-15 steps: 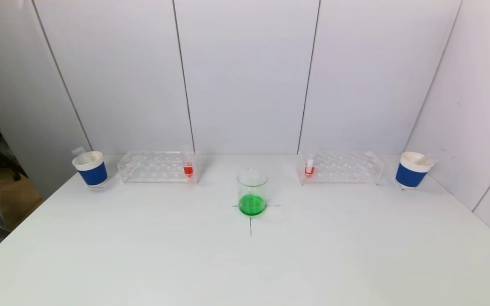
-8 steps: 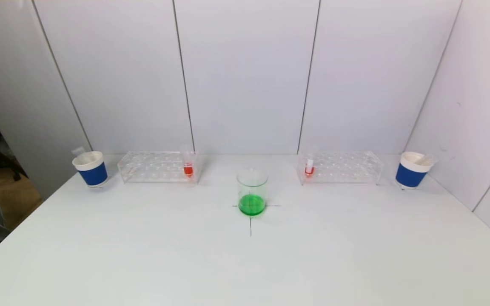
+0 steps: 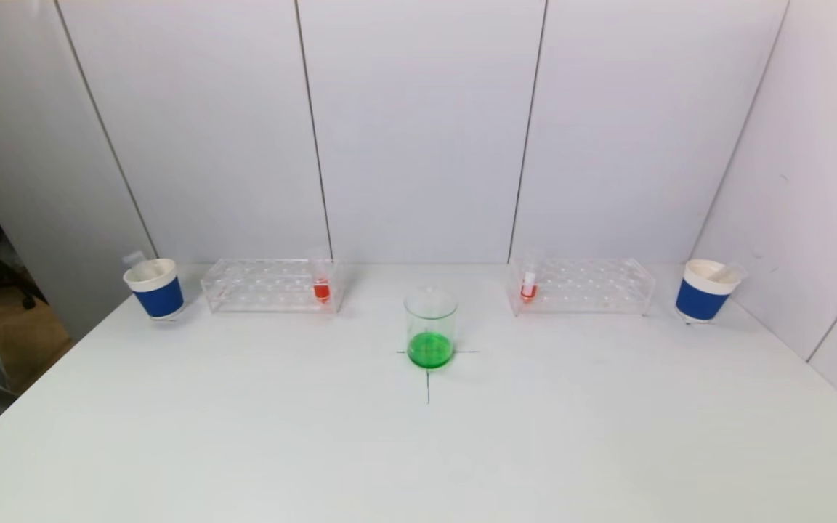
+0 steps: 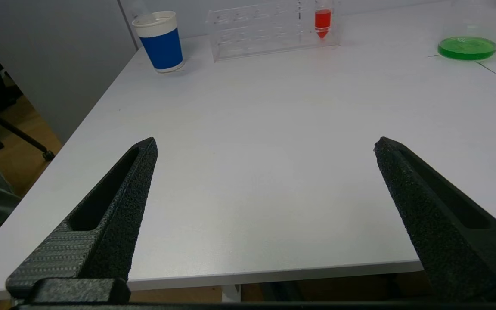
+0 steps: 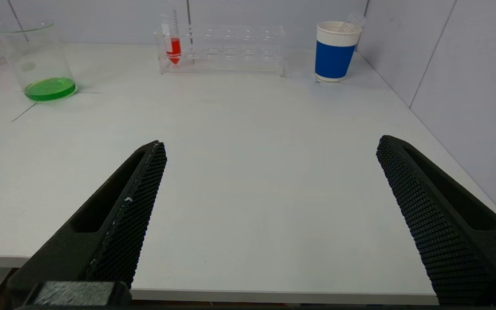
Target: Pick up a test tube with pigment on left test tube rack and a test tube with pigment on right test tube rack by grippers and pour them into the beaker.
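currently beaker (image 3: pixel 430 328) with green liquid stands on cross mark at table (image 3: pixel 418 450) centre. left rack (image 3: pixel 270 285) sits left of beaker, farther back, red-filled tube (image 3: pixel 322 283) upright in end nearest beaker. right rack (image 3: pixel 581 285) sits right of beaker, second red tube (image 3: pixel 528 285) likewise at near end. blue cups (image 3: pixel 153 288) stand outboard of racks. left gripper (image 4: pixel 265 146) and right gripper (image 5: pixel 269 146) hover at near table edge, well apart from beaker, fingers spread wide, holding nothing.

head view high, wrists low, beaker (image 3: pixel 430 328) shared
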`<state>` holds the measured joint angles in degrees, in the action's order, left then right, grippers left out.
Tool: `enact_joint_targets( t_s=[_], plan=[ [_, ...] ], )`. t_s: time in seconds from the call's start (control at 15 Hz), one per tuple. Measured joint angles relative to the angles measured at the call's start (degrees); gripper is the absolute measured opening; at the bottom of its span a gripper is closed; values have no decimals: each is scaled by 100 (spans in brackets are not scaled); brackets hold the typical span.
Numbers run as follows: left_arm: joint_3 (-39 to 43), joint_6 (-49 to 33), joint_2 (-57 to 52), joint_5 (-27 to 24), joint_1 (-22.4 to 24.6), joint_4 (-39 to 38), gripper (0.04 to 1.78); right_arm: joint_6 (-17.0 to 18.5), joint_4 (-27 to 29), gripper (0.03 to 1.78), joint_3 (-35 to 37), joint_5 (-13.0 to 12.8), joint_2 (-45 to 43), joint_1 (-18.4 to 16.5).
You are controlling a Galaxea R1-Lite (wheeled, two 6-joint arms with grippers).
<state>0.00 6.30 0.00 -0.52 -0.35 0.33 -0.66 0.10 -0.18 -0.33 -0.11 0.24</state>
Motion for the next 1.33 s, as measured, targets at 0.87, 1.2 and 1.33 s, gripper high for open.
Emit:
enact_joint_targets(
  t_s=[0.87,1.2,1.33],
  plan=[
    [0,0,0,0,0,2,176,-2,0,177,0,-2,1,0],
    [0,0,0,0,0,2,176,-2,0,177,0,-11,1,0],
    [0,0,0,-2,2,2,176,2,0,177,0,-9,1,0]
  ],
)
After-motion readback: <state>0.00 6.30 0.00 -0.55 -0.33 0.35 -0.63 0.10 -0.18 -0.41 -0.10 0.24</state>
